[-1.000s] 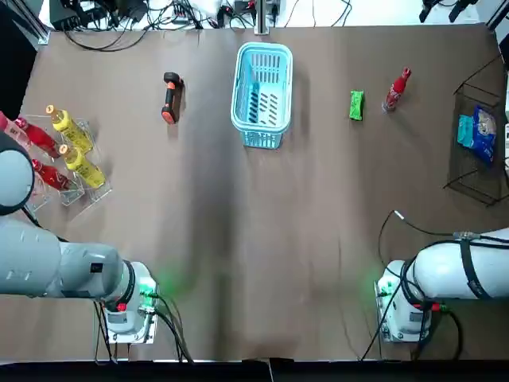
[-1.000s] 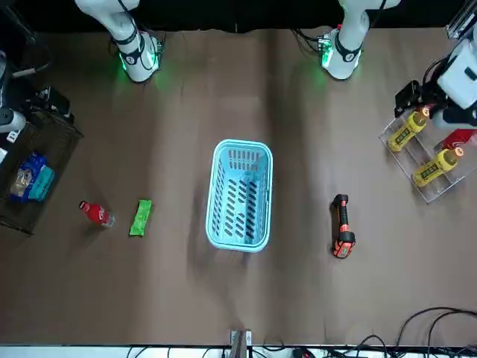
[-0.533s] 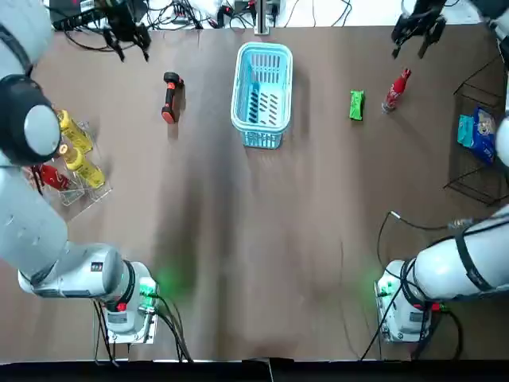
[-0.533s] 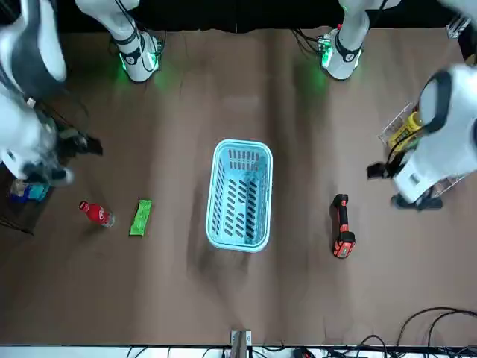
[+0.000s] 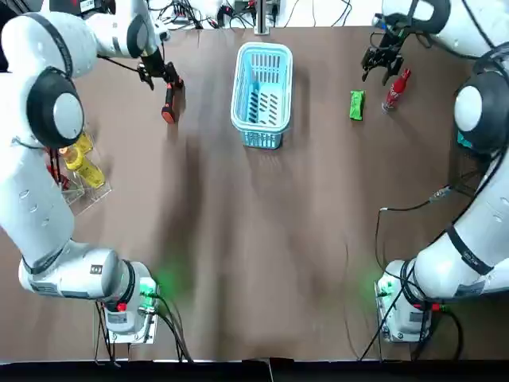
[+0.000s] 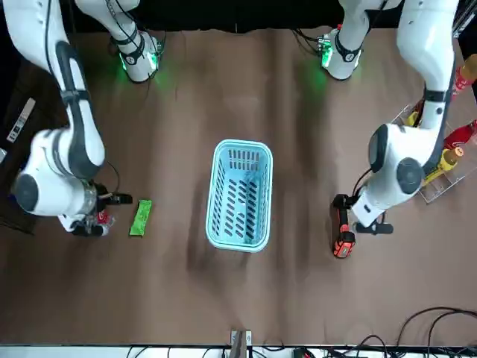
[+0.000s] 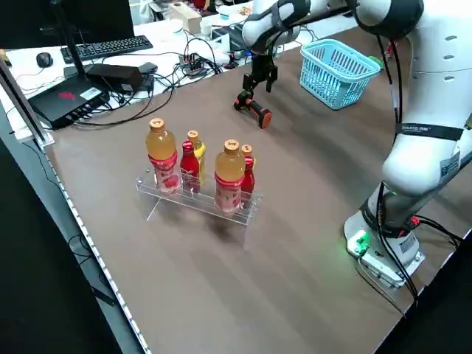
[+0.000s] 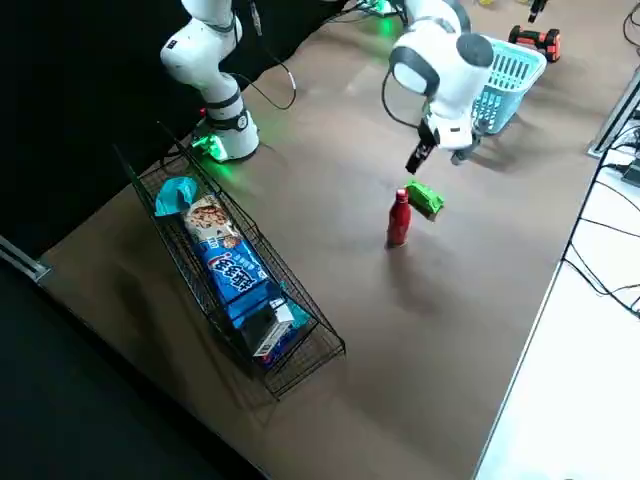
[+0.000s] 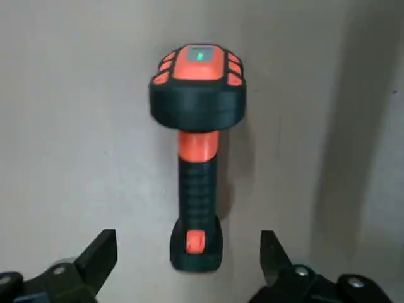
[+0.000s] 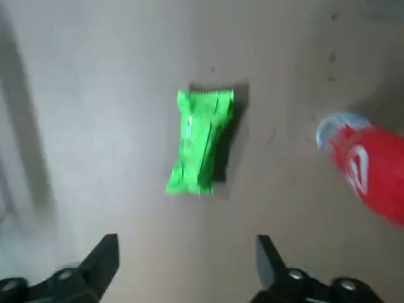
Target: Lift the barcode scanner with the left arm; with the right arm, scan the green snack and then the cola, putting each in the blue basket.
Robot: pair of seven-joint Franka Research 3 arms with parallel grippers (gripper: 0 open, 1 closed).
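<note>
The brown tabletop [image 5: 254, 239] bears a blue basket [image 5: 262, 140] at mid far side, a barcode scanner [image 5: 169, 106] lying flat to its left, a green snack [image 5: 356, 105] and an upright cola [image 5: 395, 89] to its right, a clear bottle rack [image 7: 193, 203] at the left edge, and a wire basket [image 8: 300, 365] at the right.

matt table [image 5: 262, 239], glossy-wrapped green snack [image 10: 202, 142], ribbed rubbery scanner [image 9: 199, 158] — slatted plastic basket [image 5: 263, 140].

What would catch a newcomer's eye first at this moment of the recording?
Both white arms reach to the table's far side. The left hand hangs open over the orange-and-black barcode scanner, which lies flat. The right hand hangs open above the green snack, beside the upright red cola bottle. The blue basket sits between the two.
</note>
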